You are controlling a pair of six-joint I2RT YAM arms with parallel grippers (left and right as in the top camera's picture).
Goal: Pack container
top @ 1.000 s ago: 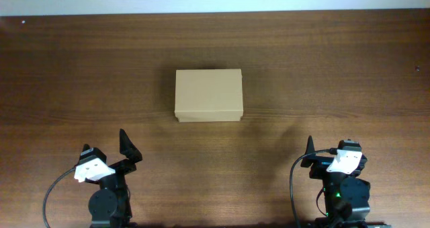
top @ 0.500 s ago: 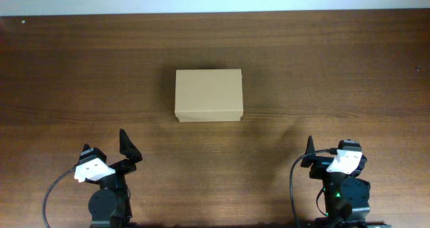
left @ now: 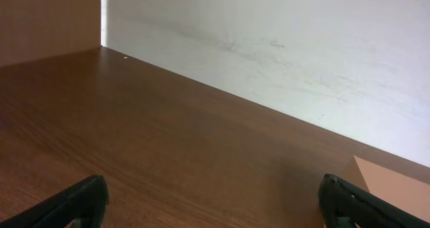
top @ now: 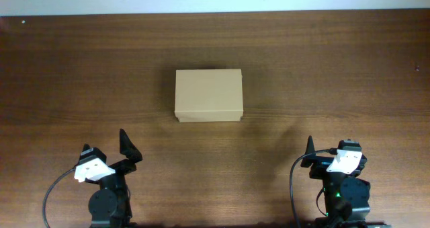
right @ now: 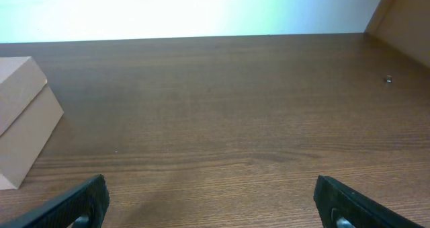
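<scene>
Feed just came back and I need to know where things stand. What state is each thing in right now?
container: lid shut, sitting flat on the table, nothing touching it.
left gripper: open, empty, clear of the container.
right gripper: open, empty, clear of the container.

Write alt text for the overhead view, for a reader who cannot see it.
A closed tan cardboard box sits near the middle of a dark wooden table. The left gripper and right gripper are at the near edge, both well apart from the box.
</scene>
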